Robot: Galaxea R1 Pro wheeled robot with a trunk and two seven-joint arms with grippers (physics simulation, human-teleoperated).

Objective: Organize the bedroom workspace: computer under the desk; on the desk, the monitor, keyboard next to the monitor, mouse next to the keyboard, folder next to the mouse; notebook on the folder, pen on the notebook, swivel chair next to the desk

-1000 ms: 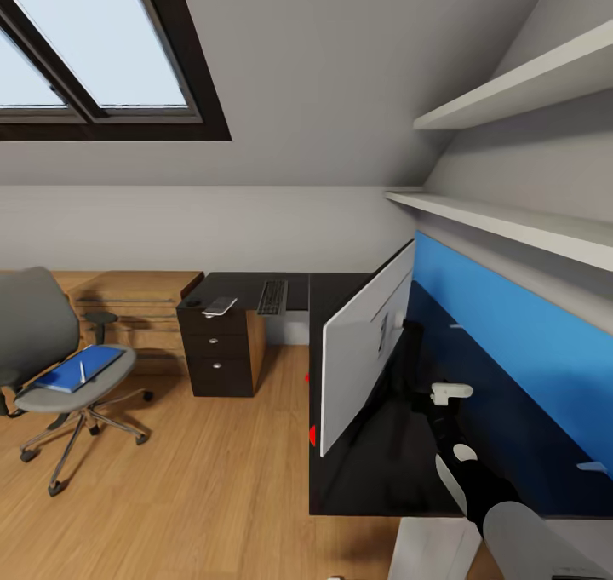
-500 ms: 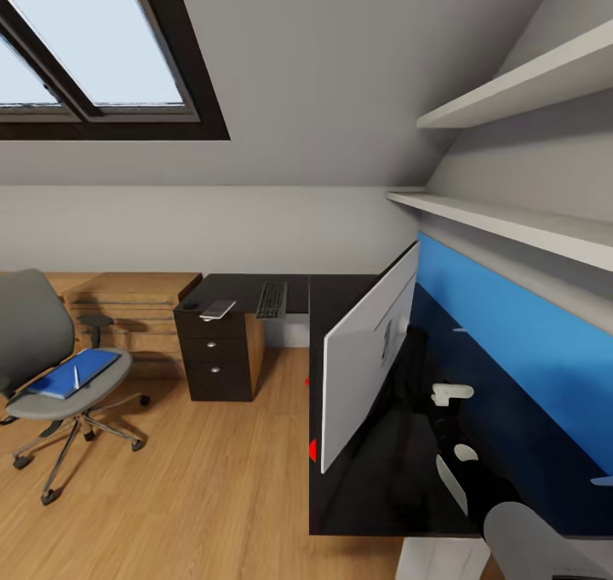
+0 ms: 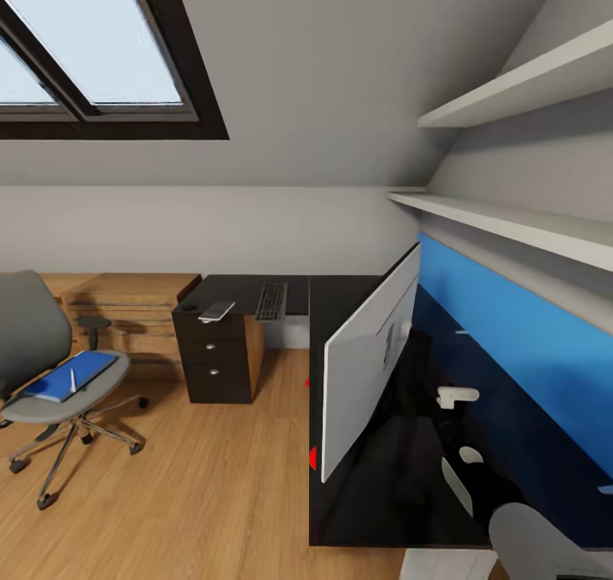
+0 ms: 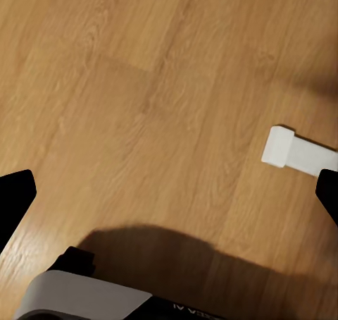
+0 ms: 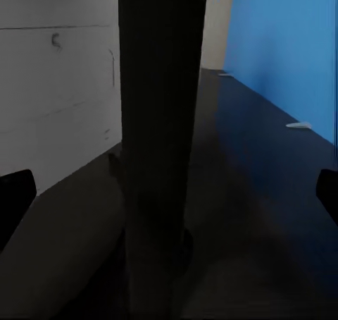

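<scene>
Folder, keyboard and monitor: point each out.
folder (image 3: 60,380), head view, blue cover, on the chair seat.
keyboard (image 3: 272,301), head view, its keys.
monitor (image 3: 366,354), head view, pale back panel.

Skylight (image 3: 94,48), two wall shelves (image 3: 519,86) — blue wall panel (image 3: 519,333), wooden floor (image 3: 187,495).

Blue folder (image 3: 61,378), grey swivel chair (image 3: 25,341), black desk (image 3: 336,295).

Attic bedroom workspace: skylight (image 3: 94,52), sloped ceiling, desk (image 3: 340,295), swivel chair (image 3: 38,350).
</scene>
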